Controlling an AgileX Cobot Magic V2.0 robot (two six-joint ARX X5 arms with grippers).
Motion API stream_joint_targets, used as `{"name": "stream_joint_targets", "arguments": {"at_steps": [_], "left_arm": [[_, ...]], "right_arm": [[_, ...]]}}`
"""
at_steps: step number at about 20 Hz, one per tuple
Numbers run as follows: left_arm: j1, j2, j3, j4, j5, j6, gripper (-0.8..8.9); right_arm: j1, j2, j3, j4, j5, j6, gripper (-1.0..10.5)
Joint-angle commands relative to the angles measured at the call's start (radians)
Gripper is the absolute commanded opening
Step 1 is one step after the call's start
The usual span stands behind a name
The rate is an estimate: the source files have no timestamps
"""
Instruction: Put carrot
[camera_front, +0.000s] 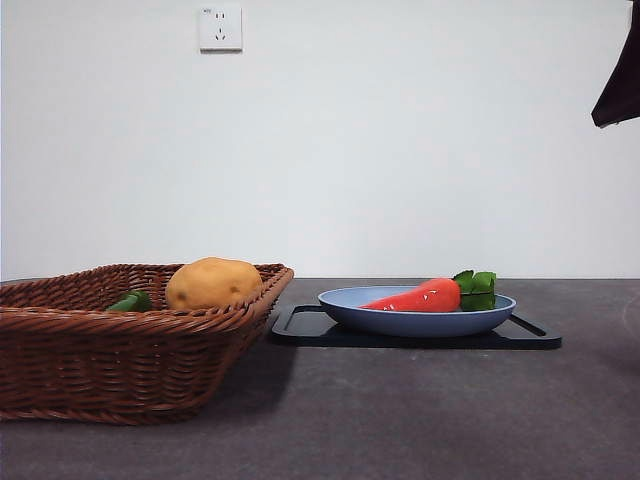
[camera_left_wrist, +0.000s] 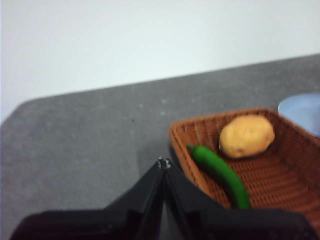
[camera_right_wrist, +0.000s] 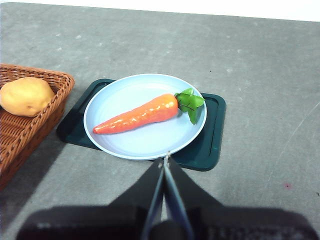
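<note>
The red-orange carrot (camera_front: 420, 297) with a green leafy top lies in a light blue plate (camera_front: 350, 305) that stands on a dark tray (camera_front: 300, 330). In the right wrist view the carrot (camera_right_wrist: 140, 116) lies across the plate (camera_right_wrist: 120, 95), beyond my right gripper (camera_right_wrist: 164, 160), which is shut and empty, raised above the table short of the plate. My left gripper (camera_left_wrist: 163, 163) is shut and empty, raised beside the wicker basket (camera_left_wrist: 185, 145). A black arm tip (camera_front: 620, 90) shows at the top right of the front view.
The brown wicker basket (camera_front: 60, 320) at the left holds a tan potato (camera_front: 212, 283) and a small green vegetable (camera_front: 130, 301). The potato (camera_left_wrist: 246, 136) and green vegetable (camera_left_wrist: 220, 172) also show in the left wrist view. The dark tray (camera_right_wrist: 210, 145) lies on a grey table.
</note>
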Motion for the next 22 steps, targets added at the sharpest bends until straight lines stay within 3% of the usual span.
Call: {"name": "stream_joint_targets", "arguments": {"at_steps": [1, 8, 22], "left_arm": [[0.002, -0.005, -0.056, 0.073, 0.002, -0.027, 0.08], [0.002, -0.005, -0.138, 0.090, 0.004, -0.074, 0.08], [0.002, -0.004, -0.138, 0.106, 0.002, -0.074, 0.08]], "right_arm": [[0.007, 0.001, 0.012, 0.010, 0.006, 0.011, 0.0], [0.007, 0.001, 0.012, 0.010, 0.006, 0.011, 0.0], [0.007, 0.001, 0.012, 0.010, 0.006, 0.011, 0.0]]}}
